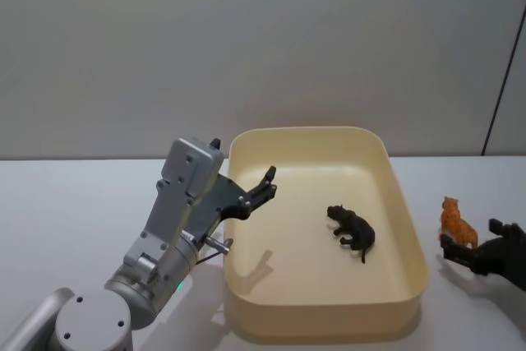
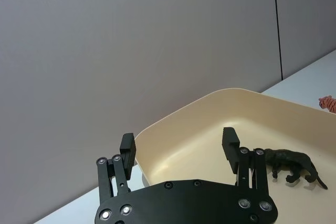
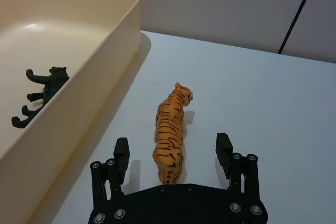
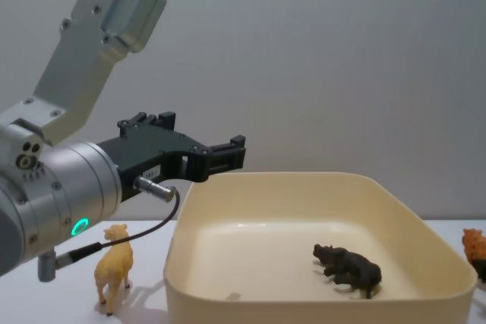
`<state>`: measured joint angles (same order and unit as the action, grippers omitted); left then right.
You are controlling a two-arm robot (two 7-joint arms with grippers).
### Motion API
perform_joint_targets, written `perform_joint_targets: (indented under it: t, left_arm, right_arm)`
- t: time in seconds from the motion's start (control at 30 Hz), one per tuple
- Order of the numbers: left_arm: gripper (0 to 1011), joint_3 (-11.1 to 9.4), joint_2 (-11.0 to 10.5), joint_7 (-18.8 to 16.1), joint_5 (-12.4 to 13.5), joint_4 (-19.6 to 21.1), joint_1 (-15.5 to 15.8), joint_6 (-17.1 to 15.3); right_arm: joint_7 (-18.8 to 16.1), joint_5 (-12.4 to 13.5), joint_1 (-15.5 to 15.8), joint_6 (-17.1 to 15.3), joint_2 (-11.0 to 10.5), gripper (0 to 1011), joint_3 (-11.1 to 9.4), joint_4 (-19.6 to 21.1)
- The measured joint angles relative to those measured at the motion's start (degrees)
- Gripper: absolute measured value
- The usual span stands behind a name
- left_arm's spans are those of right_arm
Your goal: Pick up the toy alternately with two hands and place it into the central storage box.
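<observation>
The cream-yellow storage box (image 1: 408, 228) sits mid-table, and a black toy animal (image 1: 353, 231) lies on its floor. To the right of the box, an orange striped toy tiger (image 1: 454, 219) is on the table. My right gripper (image 3: 172, 149) is open, with a finger on each side of the tiger's (image 3: 170, 124) rear and a gap on both sides. My left gripper (image 1: 267, 180) hangs open and empty over the box's left rim; from the wrist, its fingers (image 2: 127, 145) frame the box's (image 2: 210, 98) far corner.
A tan toy animal (image 4: 114, 267) stands on the table left of the box (image 4: 304, 297), beneath my left arm and its cable. The grey wall rises behind the table. Bare white table lies right of the tiger (image 3: 273, 93).
</observation>
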<state>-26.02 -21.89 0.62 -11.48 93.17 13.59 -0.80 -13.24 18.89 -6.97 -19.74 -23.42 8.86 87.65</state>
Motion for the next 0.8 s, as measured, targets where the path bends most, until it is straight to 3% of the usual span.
perform_joint_targets:
  t: [0.3, 0.8]
  left_arm:
    - [1001, 0.00, 0.00, 0.00, 0.00, 0.00, 0.00, 0.00]
    - [1001, 0.00, 0.00, 0.00, 0.00, 0.00, 0.00, 0.00]
  right_arm:
    - [-0.06, -1.58, -2.73, 0.68, 1.80, 879, 1.14, -3.38]
    - [-0.12, -2.42, -4.10, 1.29, 2.68, 417, 1.72, -5.09]
